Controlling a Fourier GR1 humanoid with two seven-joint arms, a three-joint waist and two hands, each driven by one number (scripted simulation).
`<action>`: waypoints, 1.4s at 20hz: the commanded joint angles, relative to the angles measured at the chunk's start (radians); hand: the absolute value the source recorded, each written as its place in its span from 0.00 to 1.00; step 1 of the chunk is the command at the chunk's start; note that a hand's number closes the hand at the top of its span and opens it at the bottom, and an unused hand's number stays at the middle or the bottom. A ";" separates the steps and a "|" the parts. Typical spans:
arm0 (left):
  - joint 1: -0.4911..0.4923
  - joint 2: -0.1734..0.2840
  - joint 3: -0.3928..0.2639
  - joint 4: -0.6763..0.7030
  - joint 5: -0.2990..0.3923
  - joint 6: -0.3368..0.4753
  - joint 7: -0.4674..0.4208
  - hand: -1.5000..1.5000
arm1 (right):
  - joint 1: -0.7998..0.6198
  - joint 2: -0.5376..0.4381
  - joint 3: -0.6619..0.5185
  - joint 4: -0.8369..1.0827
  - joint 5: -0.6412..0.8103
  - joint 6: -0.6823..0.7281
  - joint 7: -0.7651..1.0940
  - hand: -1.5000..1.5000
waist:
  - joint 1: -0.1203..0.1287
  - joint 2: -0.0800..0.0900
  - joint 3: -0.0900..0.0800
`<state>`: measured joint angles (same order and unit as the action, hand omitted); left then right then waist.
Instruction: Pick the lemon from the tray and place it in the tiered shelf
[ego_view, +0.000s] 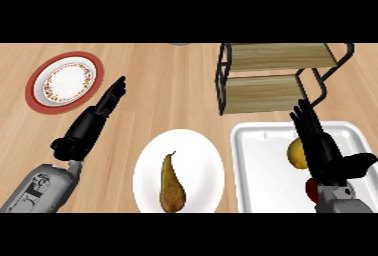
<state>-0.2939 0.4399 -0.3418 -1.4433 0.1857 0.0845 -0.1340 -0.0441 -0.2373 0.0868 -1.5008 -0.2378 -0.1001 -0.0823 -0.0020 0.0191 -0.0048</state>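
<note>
Hovering robot hand (325, 145), rounded yellow lemon (296, 154)

Head view, steeply down on counter (148, 110)

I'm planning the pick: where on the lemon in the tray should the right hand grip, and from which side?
Grip the lemon across its rounded middle, coming from above and its right, where the right hand already hovers. The white tray is shallow and open-topped, so that approach looks clear.
</note>
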 joint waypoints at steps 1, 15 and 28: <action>0.059 -0.018 0.054 -0.025 0.000 0.016 0.026 0.50 | -0.093 0.020 -0.023 0.069 0.035 -0.038 0.035 1.00 | 0.009 -0.019 0.005; 0.204 -0.051 0.218 -0.192 0.042 0.280 0.237 0.50 | -0.005 -0.139 -0.294 -0.069 -0.088 0.005 -0.012 0.00 | -0.002 -0.023 0.005; 0.185 -0.050 0.215 -0.206 0.035 0.268 0.247 0.50 | -0.020 -0.614 -0.034 -0.343 0.276 0.159 0.636 0.00 | 0.023 -0.019 -0.001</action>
<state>-0.0971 0.3904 -0.1270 -1.6351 0.2239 0.3499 0.0994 -0.0270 -0.7405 -0.0164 -1.7969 -0.0803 0.0328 0.3818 0.0050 -0.0032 -0.0048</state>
